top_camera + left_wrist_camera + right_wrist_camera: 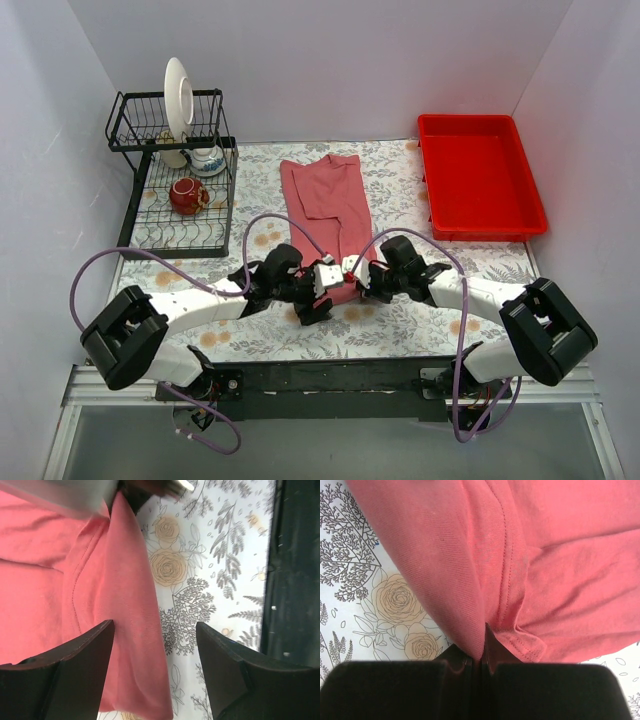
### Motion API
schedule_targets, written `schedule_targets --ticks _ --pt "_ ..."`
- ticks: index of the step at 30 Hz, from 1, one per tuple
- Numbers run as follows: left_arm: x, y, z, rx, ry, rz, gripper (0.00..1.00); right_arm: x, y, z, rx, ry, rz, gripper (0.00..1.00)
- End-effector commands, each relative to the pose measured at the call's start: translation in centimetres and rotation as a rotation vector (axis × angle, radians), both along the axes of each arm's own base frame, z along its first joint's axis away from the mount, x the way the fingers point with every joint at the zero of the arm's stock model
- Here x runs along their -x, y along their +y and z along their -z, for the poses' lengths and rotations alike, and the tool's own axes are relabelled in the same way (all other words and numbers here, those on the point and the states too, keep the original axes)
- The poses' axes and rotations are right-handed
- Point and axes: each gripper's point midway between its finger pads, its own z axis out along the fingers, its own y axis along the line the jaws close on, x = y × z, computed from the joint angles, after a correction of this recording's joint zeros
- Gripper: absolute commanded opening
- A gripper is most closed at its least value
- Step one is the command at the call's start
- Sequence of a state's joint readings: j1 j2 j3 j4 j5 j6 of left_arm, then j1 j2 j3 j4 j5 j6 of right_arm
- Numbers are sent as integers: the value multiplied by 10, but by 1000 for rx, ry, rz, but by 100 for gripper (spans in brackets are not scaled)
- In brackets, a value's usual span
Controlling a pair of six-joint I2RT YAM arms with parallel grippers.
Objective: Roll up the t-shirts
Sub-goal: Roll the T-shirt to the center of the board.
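A dusty-red t-shirt (328,200) lies folded in a long strip down the middle of the floral table. Its near end is bunched between both grippers. My left gripper (318,297) is open at the shirt's near left edge; in the left wrist view the shirt's edge (125,610) lies between the spread fingers (220,655). My right gripper (352,276) is shut on a fold of the shirt's near end; the right wrist view shows the cloth (470,580) pinched between the closed fingertips (492,645).
A bright-red plastic tray (480,178) stands at the back right. A black dish rack (180,190) with a plate, a teapot and a red cup stands at the back left. The table's black front rail (295,580) is close to the left gripper.
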State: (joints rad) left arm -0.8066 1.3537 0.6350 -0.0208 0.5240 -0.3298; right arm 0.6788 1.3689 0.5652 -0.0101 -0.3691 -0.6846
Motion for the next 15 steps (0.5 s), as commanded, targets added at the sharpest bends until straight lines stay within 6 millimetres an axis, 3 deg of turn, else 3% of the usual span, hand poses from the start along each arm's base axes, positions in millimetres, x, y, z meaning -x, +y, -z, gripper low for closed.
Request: schedule_targets --ticks 1,8,12,13,15 --pt "-18 -5 3 -14 -211 -47 66 5 0 -3 -9 76 28 1" --pt "-26 7 24 -91 -311 -57 59 5 -1 -3 -12 102 35 1" --pt "-28 3 22 -88 -293 -59 41 6 -1 -3 -3 102 16 1" --pt "-27 3 21 -91 -279 -60 31 6 -2 -3 6 101 7 1" --pt "-28 5 15 -95 -247 -70 25 6 -2 -8 10 103 5 1"
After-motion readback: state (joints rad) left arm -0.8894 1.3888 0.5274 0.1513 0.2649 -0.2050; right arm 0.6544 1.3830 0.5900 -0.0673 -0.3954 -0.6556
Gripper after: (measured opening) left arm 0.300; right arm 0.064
